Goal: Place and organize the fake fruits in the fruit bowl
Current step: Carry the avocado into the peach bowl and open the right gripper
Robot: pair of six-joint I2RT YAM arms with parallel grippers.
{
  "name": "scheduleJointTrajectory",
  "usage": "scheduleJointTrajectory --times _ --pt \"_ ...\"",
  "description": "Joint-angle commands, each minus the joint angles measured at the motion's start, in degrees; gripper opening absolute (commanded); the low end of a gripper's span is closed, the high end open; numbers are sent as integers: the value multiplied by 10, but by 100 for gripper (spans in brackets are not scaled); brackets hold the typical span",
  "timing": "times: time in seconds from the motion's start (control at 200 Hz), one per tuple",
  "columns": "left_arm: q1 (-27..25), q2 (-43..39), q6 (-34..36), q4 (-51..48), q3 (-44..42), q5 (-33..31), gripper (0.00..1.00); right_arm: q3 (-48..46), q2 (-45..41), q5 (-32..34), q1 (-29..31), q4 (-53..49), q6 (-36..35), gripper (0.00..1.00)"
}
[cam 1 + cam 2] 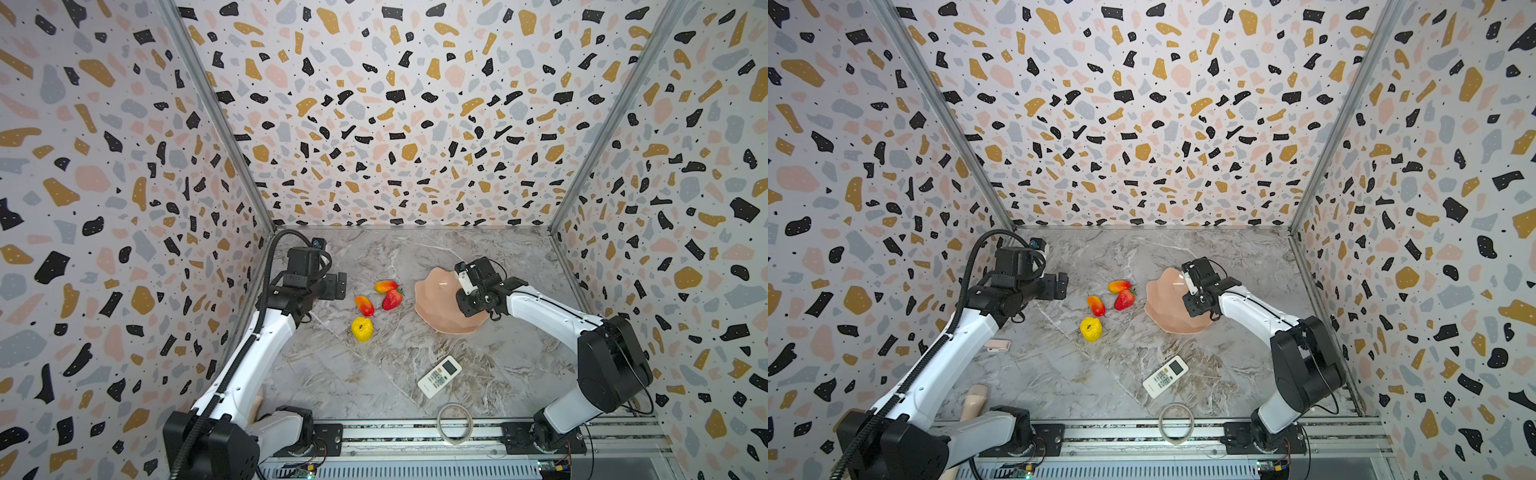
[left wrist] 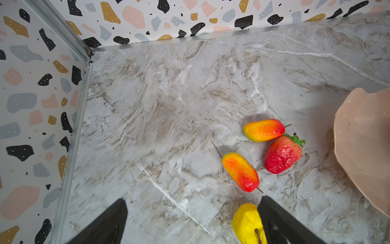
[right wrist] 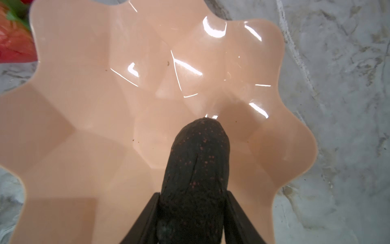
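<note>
Avocado point(image 3: 196, 169) was found clamped by the right gripper point(image 3: 193, 193) low inside the fruit bowl point(image 3: 84, 105), right of the tabletop's middle, with the left gripper point(image 2: 193, 199) open and empty; advised release: settle it down, part fingers gently, lift straight clear.

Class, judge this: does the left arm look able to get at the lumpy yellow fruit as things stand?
Probably yes. The left gripper has open, empty jaws close by, and the yellow fruit lies on bare table, apart from the nearest oblong fruit, with nothing over it.
</note>
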Motion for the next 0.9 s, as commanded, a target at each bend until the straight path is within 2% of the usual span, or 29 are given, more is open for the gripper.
scheduleJointTrajectory --times 0.0,0.325,0.396,0.566,0.646,0.821,0.896 --pt "3 1 6 11 -1 7 99 0 12 -37 4 57 -3 16" --pt "3 -1 9 14 -6 3 100 15 72 -48 5 80 0 18" --pt "3 -1 9 13 -7 2 99 15 73 -45 5 78 0 28" --pt "4 0 8 13 -7 2 99 24 62 -25 13 55 -5 67" --pt "4 0 8 13 -5 4 100 40 49 -10 20 37 -9 81" --pt "5 -4 9 15 -7 4 100 102 22 24 56 -12 -25 100" --pt "5 -5 8 15 -8 4 100 130 17 28 81 -23 -28 99"
